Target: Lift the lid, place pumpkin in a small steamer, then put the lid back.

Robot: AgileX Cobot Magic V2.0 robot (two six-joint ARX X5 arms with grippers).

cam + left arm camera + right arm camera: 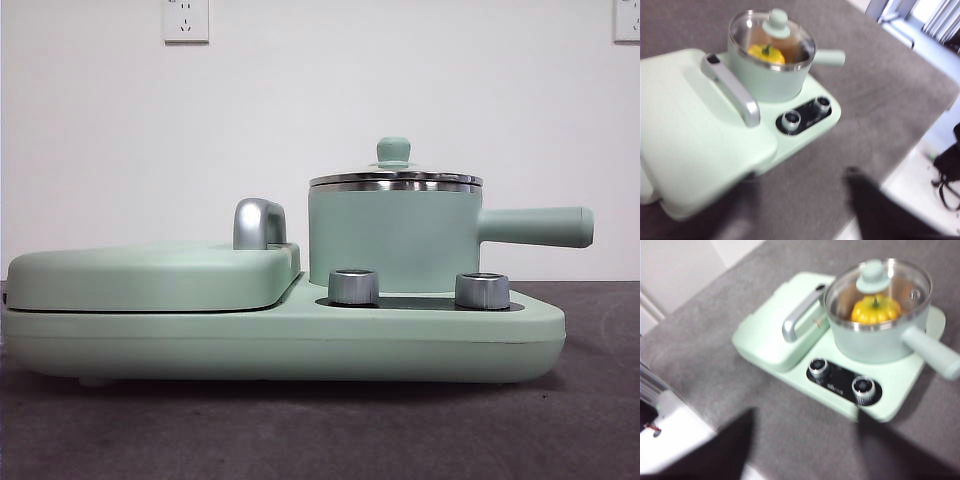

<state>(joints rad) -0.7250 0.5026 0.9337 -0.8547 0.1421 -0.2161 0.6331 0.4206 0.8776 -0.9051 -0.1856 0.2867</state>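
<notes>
- The small steamer (395, 238) stands right of centre in the front view, on the right half of a mint-green cooking appliance (300, 335), with its long handle pointing toward the right edge of the frame.
- The lid (394, 176) sits flat and closed on the steamer's steel rim, its mint knob upright at the centre.
- The pumpkin (875, 309) lies inside the steamer, seen through the glass in both wrist views (yellow-orange, green stem up); the front view hides it behind the pot wall.
- Two silver control knobs (354, 287) stand on a dark panel just in front of the steamer.
- A flat hinged cover (150, 275) with a silver handle (259, 224) fills the left half of the appliance, beside the steamer.
- The appliance rests on a grey surface (300, 430); a white wall with a socket (185, 20) sits at upper left of the front view.
- Left end effector (800, 212): blurred dark jaws at the lower edge of its frame, set wide apart with bare surface between them, holding nothing, well apart from the steamer at upper centre.
- Right end effector (802, 450): likewise wide and holding nothing, its dark jaws at the lower edge of its frame, well clear of the steamer and lid at upper right.
- Neither arm shows in the front view.
</notes>
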